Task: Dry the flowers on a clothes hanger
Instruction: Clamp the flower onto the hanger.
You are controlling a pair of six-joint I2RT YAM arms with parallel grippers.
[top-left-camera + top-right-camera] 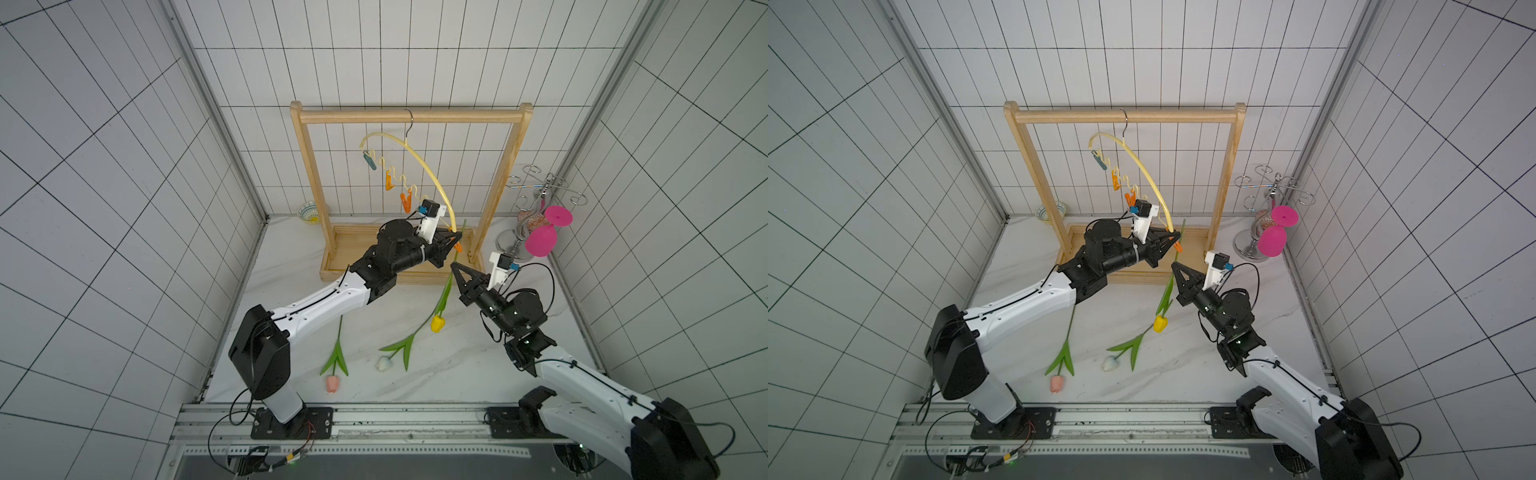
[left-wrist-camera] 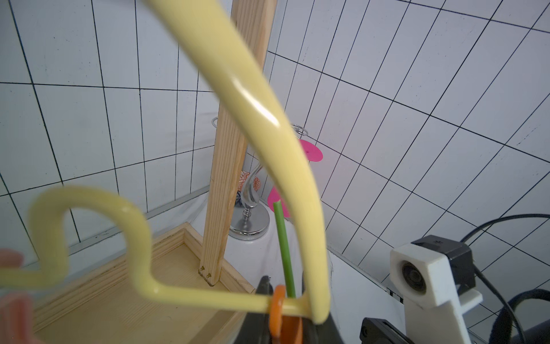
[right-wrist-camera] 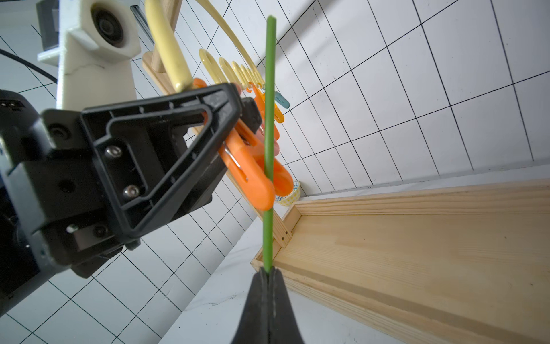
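Clipping step: left tool (image 1: 457, 242) squeezes the orange clip (image 3: 256, 178) at the hanger's (image 1: 419, 160) right end. The right tool (image 1: 453, 266), clamped on the yellow tulip's (image 1: 437, 323) stem (image 3: 269, 119), holds it inside. Next, probably: ease the left tool apart.

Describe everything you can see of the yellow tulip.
The yellow tulip looks artificial: a closed yellow head, a long green leaf and a thin green stem. It hangs head-down, nearly upright. The right pincer is shut on the stem. Above that grip, the stem runs between the jaws of an orange clip, which the left pincer squeezes.
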